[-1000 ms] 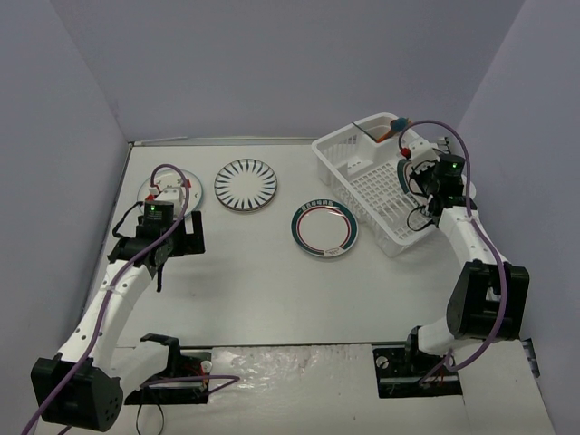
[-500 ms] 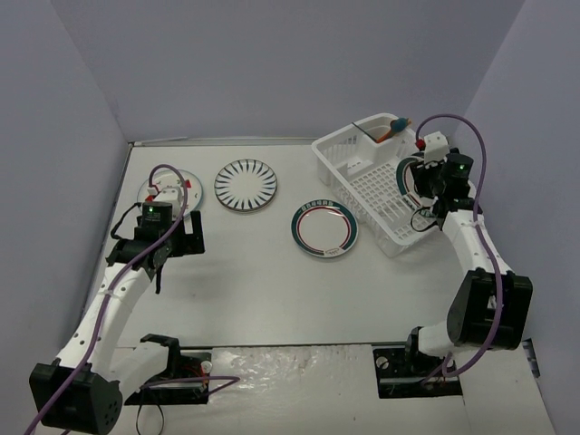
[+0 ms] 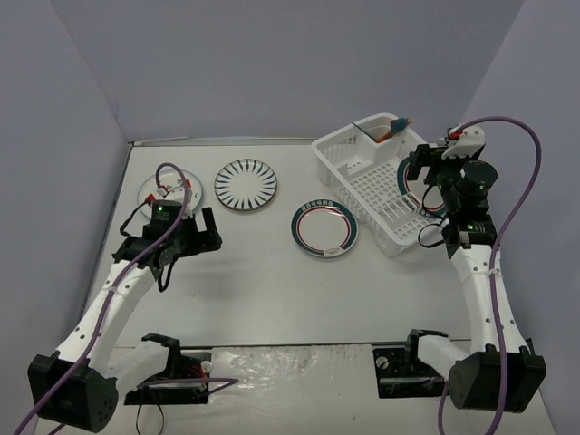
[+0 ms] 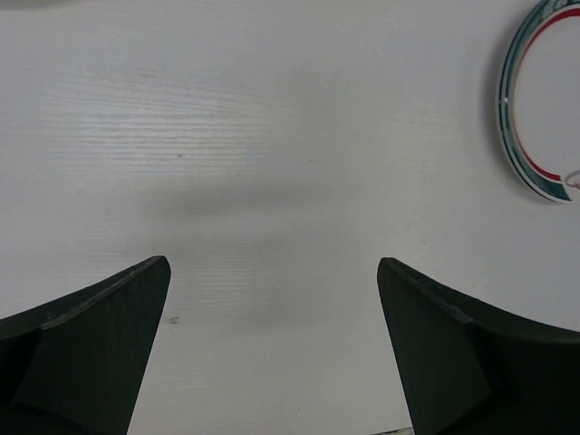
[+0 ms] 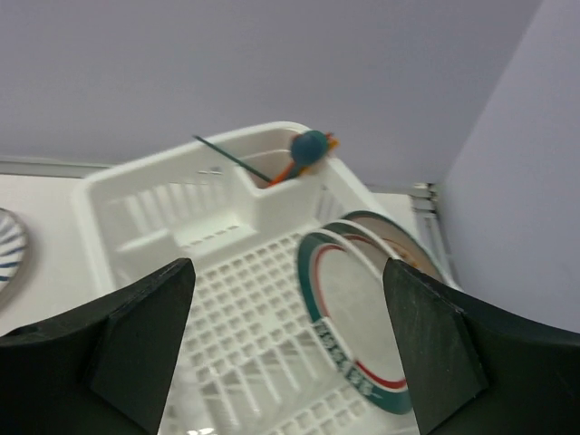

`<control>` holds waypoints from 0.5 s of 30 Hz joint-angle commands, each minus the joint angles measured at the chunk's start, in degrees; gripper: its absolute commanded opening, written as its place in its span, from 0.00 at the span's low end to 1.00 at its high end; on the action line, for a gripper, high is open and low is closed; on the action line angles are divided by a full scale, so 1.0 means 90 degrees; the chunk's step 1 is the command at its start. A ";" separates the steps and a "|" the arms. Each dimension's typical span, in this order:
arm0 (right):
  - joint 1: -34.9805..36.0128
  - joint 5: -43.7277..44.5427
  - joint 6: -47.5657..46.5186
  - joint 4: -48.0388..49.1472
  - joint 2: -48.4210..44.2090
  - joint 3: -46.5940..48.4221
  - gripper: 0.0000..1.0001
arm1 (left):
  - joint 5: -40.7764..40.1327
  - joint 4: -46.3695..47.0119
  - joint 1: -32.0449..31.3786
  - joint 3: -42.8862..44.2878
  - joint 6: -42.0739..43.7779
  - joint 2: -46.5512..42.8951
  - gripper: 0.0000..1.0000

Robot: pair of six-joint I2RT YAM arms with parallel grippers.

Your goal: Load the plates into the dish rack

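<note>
The white dish rack stands at the right; it also shows in the right wrist view. A green-and-red rimmed plate stands on edge in it at the right wall, with a second plate behind it, mostly hidden. My right gripper hovers open over them, holding nothing. On the table lie another green-and-red rimmed plate, a black-striped plate and a strawberry plate, partly behind a cable. My left gripper is open and empty above bare table; the rimmed plate lies ahead to the right.
The rack's corner cup holds a blue and orange utensil, also seen in the right wrist view. Purple-grey walls close the table at the back and both sides. The black-striped plate's edge shows at the left in the right wrist view.
</note>
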 commanded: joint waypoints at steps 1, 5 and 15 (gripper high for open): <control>0.0332 -0.0821 0.1973 0.0657 -0.0570 -0.0314 0.86 | 0.0361 0.0954 -0.0652 0.0563 -0.1081 0.0511 0.97; 0.0765 -0.1042 0.2727 0.0594 -0.1168 -0.0843 0.90 | 0.0002 0.1626 -0.1518 0.1041 -0.1855 0.1459 0.96; 0.1052 -0.1446 0.2773 0.0004 -0.2099 -0.1364 0.92 | -0.0847 0.2034 -0.2833 0.2999 -0.2710 0.4662 0.81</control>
